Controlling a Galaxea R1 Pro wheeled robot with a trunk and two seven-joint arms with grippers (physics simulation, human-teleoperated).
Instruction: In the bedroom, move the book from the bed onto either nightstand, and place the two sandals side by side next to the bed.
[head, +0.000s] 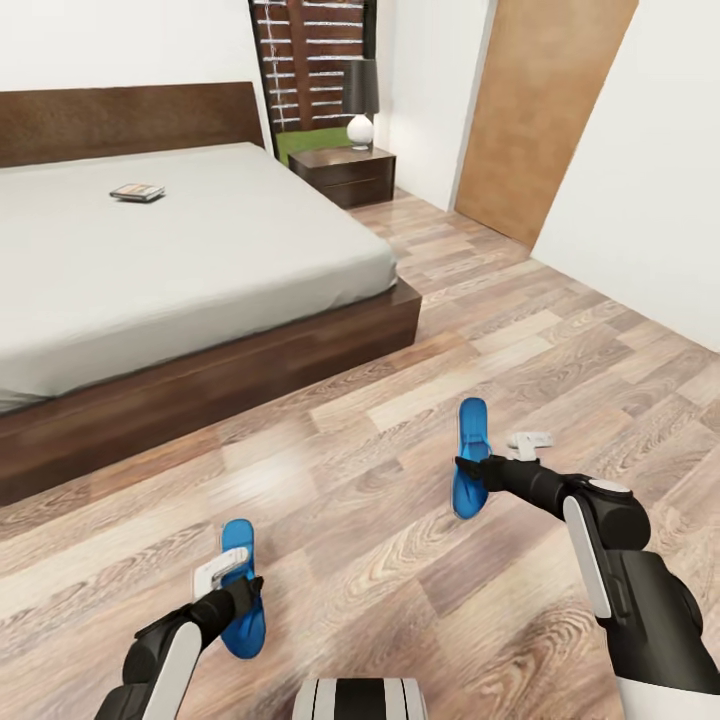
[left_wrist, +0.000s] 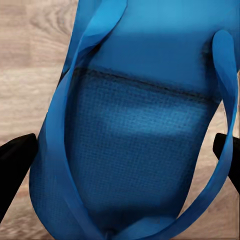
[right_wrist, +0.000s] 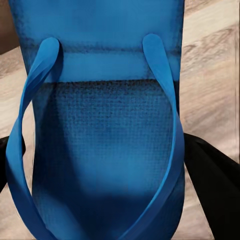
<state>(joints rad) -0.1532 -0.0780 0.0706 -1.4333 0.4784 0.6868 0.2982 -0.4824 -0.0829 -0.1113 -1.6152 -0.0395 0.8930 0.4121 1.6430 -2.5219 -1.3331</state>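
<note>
Each gripper grasps one blue sandal over the wood-plank floor (head: 400, 560).
Head view: left gripper (head: 243, 592) clamps the left sandal (head: 241, 590), right gripper (head: 470, 468) the right sandal (head: 470, 458); book (head: 137, 192) lies on the bed (head: 190, 260), nightstand (head: 345, 172) beyond.
Left wrist view: fingers (left_wrist: 14, 165) flank the left sandal's sole.
Right wrist view: fingers (right_wrist: 212, 185) pinch the right sandal's edges.

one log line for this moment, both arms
left gripper: shut on left sandal | right gripper: shut on right sandal | book: on bed

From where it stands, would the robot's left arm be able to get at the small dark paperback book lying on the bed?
Probably not. The book lies far up the pale mattress near the headboard, and the left gripper already straddles a blue sandal over the wood floor.
</note>
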